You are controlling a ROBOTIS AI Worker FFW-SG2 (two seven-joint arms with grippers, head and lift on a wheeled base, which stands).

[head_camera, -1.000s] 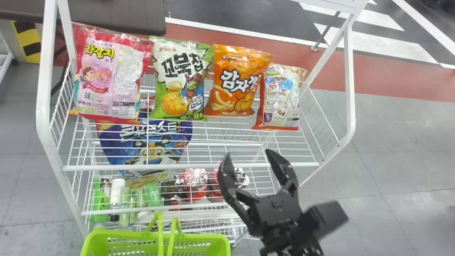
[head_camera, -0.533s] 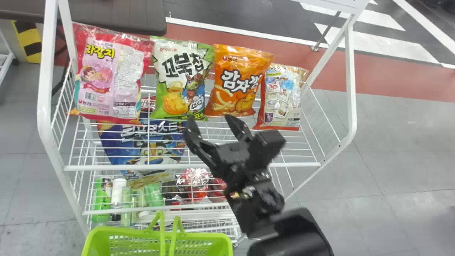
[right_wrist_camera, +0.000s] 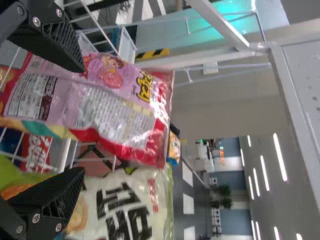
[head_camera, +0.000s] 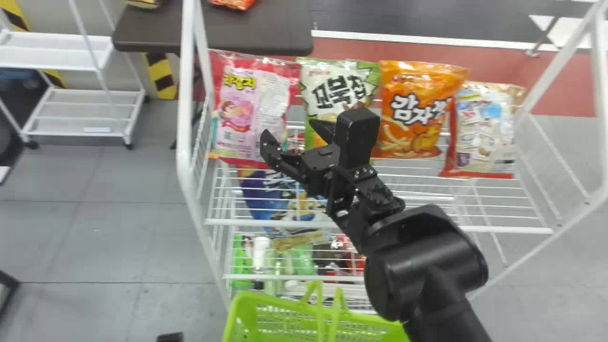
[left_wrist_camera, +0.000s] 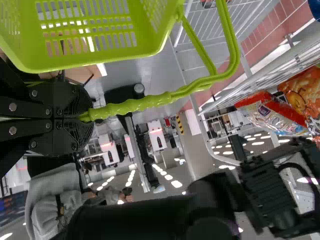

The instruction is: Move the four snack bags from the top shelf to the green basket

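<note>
Wire rack [head_camera: 256, 276]: left upright [head_camera: 184, 118] is just beside the pink bag [head_camera: 242, 104], so a sideways pull could snag the film. Too low a lift could hit the front bar [head_camera: 503, 230] of the top shelf.

Green basket [head_camera: 266, 299]: hangs by its handle [left_wrist_camera: 150, 101], left gripper [left_wrist_camera: 86, 116] jaws narrow, clamped on it. Off-centre drop could tip or swing it.

Bags: all four on the top shelf. Right gripper [head_camera: 290, 132] is at the pink one, jaws wide, probably the next pick. One jaw overlaps the green-and-white bag [head_camera: 313, 78] in the right wrist view; closing there could nip both or drag the neighbour along. Shallow bite on slick film could slip. Orange bag [head_camera: 418, 80] and beige-and-red bag [head_camera: 479, 123] look low risk unless knocked.

Hard to see: basket runs off the bottom of the head view, landing area only partly visible. Right arm [head_camera: 422, 256] and gripper cover the green-and-white bag's lower part. Can't tell if the right jaws touch pink film.
</note>
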